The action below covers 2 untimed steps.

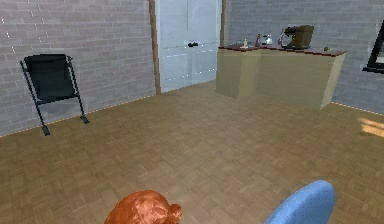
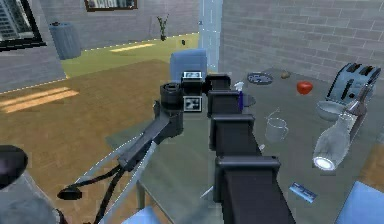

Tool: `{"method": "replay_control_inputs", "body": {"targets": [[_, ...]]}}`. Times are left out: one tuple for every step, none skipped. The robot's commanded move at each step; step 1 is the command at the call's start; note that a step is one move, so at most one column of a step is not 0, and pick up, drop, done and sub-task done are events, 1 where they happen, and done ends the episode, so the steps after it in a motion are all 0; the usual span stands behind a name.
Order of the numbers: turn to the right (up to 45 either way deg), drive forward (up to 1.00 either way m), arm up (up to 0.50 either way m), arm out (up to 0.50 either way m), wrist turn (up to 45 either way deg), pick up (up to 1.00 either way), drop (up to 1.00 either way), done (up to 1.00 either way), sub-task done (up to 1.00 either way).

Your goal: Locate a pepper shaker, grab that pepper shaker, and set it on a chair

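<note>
Several containers are seen on the glass-topped table (image 2: 305, 115). A clear drinking glass (image 2: 277, 128) stands upright near the table's middle, and nothing is seen in it. A clear bottle (image 2: 335, 145) is seen beside it; its contents cannot be told. A shallow bowl (image 2: 260, 77) is set toward the table's far side, its contents too small to tell. A red round thing (image 2: 305, 88) lies bare on the table between the bowl and a toaster (image 2: 350, 85). A blue chair (image 2: 187, 65) is placed at the table's far edge.

The arm (image 2: 245, 170) is stretched over the table, and the gripper (image 2: 150, 130) is seen at the table's edge. The state of its fingers cannot be told, nor whether anything is held. A small dark item (image 2: 240, 92) stands on the table beside the arm; whether it is the pepper shaker cannot be told.
</note>
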Motion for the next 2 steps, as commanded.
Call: {"method": "replay_control_inputs", "body": {"targets": [[0.0, 0.00, 0.00, 0.00, 45.0, 0.00, 0.00, 0.00, 0.00], [0.0, 0.00, 0.00, 0.00, 12.0, 0.00, 0.00, 0.00, 0.00]]}}
